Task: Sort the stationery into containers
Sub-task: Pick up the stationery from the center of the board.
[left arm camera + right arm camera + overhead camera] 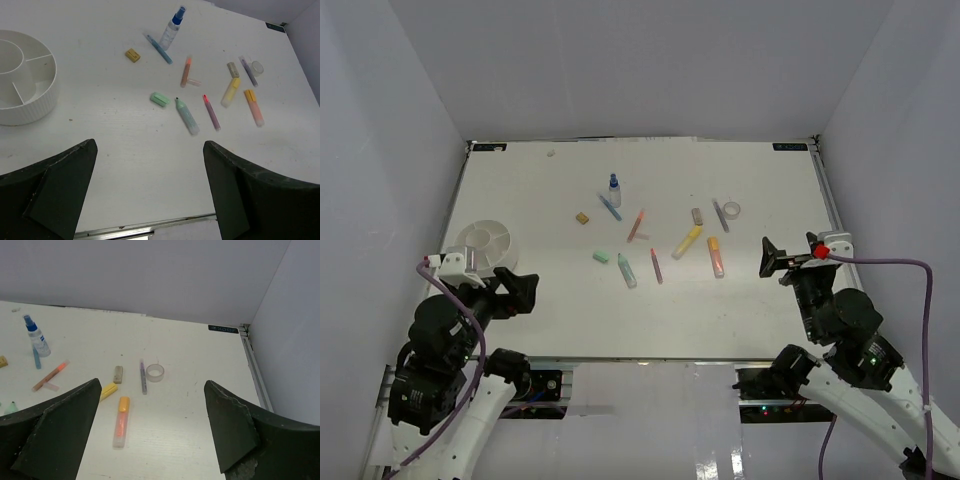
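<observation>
Near the ribbed round dish, left fingers spread wide; right fingers likewise.

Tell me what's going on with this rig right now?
Nothing is picked up yet. The left gripper and right gripper hang open and empty over the near table edge. A spray bottle, green highlighter, tape ring and other small items lie scattered mid-table. The divided white dish at left looks empty.
</observation>
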Action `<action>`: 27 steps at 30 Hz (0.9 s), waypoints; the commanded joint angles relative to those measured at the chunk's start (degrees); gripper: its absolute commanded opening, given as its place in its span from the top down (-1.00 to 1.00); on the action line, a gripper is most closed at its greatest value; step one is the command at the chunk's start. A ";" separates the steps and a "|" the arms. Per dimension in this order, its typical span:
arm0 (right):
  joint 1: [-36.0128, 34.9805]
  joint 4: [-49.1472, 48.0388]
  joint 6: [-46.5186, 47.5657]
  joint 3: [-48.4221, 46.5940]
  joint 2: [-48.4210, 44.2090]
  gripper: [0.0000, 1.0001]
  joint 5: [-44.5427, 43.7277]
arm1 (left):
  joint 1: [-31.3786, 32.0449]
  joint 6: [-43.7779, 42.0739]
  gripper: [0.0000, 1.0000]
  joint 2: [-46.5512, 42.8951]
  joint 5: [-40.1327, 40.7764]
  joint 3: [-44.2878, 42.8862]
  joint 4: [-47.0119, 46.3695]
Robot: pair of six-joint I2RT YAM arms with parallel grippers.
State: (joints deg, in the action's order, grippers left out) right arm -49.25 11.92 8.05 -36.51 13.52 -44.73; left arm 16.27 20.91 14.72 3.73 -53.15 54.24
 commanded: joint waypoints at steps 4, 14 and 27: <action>-0.23 -1.03 -2.95 -1.45 5.28 -0.80 -0.80 | 0.60 0.10 -0.96 2.68 -1.79 0.50 0.61; -0.23 2.76 -17.10 -4.97 21.80 -0.80 4.91 | 1.04 -0.78 -0.96 11.46 -2.67 -1.60 -0.88; 10.66 1.80 -25.10 -7.35 48.26 -0.80 19.66 | 1.04 0.37 -0.96 21.22 -7.77 5.06 -25.04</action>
State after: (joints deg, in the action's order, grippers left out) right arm -42.37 15.20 -13.50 -41.21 59.72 -30.79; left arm 17.06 20.97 32.86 -0.93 -50.63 36.84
